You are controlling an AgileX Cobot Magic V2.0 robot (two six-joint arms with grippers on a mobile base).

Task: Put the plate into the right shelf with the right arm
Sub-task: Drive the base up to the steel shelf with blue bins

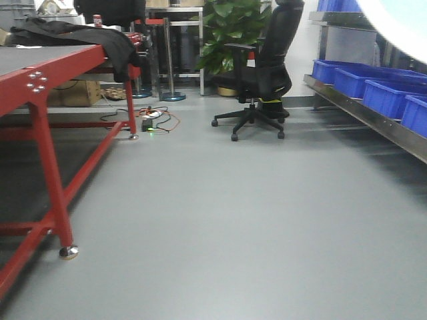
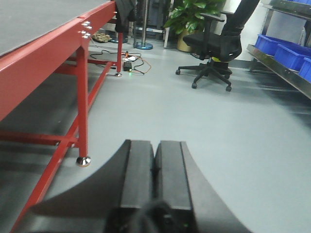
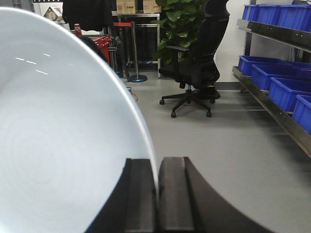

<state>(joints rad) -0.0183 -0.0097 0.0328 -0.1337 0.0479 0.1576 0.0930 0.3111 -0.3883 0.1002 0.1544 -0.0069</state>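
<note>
Round, shallow, glossy blue-white plate (image 3: 63, 136): held on edge, rim pinched between the near-closed jaws of the right gripper (image 3: 157, 170), leaving its body free for setting down. Aloft, well apart from the shiny stainless-steel right shelf (image 3: 274, 112) carrying blue plastic bins (image 3: 284, 90). Spare: left gripper (image 2: 155, 153), jaws together, empty, likely idle.

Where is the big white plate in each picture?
Front view: the plate is a blurry white edge in the top right corner.
Left wrist view: not in it.
Right wrist view: it fills the left side, pinched by the right gripper.
Shared landmark: the black office chair.
</note>
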